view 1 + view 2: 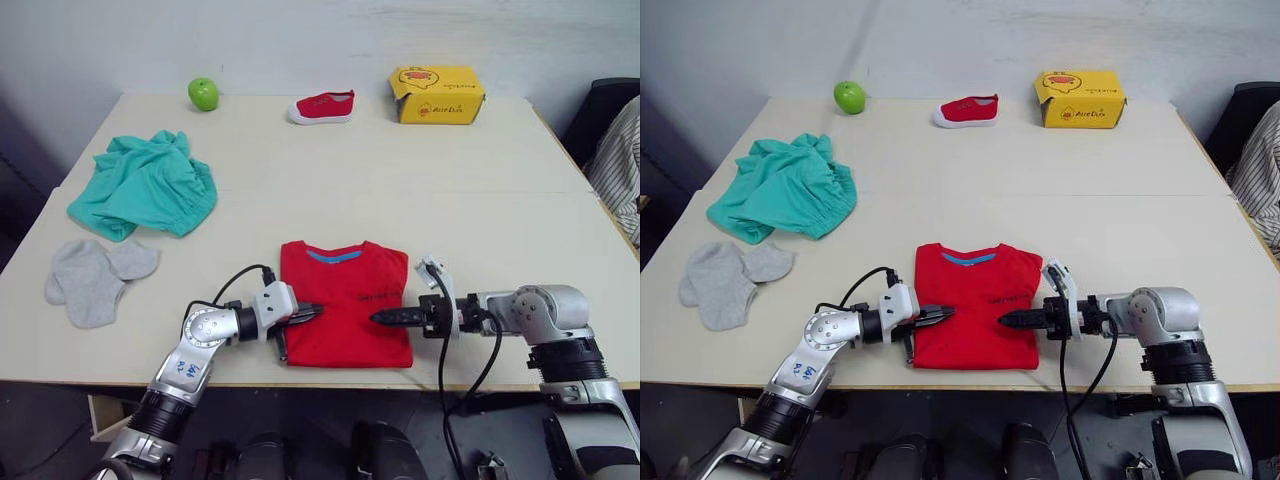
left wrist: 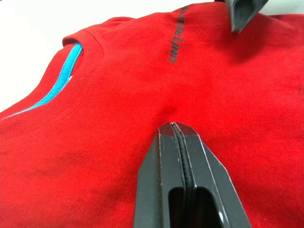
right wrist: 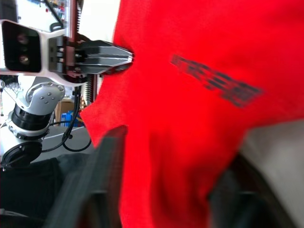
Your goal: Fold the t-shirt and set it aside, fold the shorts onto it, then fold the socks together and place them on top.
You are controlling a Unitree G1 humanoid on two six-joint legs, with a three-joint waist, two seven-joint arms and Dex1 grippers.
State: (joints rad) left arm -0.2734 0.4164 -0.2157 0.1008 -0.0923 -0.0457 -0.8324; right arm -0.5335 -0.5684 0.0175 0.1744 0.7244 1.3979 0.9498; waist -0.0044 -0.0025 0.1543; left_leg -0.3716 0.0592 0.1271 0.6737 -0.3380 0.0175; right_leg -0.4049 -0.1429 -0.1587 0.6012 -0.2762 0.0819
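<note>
Folded red t-shirt (image 1: pixel 345 300) flat at the near edge of the pale desk (image 1: pixel 400 180), blue neckband facing the far side, dark lettering on the chest. Left hand (image 1: pixel 310 313) reaching in over the shirt's left edge, fingers pressed tight together with only a thin seam between them in the left wrist view, tips resting on the red cloth and nothing pinched between them. Right hand (image 1: pixel 380 318) pointing in from the opposite side over the shirt's right half, tips close to the lettering; right wrist view blurred, with red cloth between the dark fingers, so grip impossible to tell. The two hands facing each other, tips apart across the middle of the shirt. Teal shorts (image 1: pixel 145 185) bunched up well to the left, grey socks (image 1: pixel 95 275) just in front of them, overlapping. Along the far edge: green apple (image 1: pixel 203 94), red shoe (image 1: pixel 323 107), yellow box (image 1: pixel 437 94)
</note>
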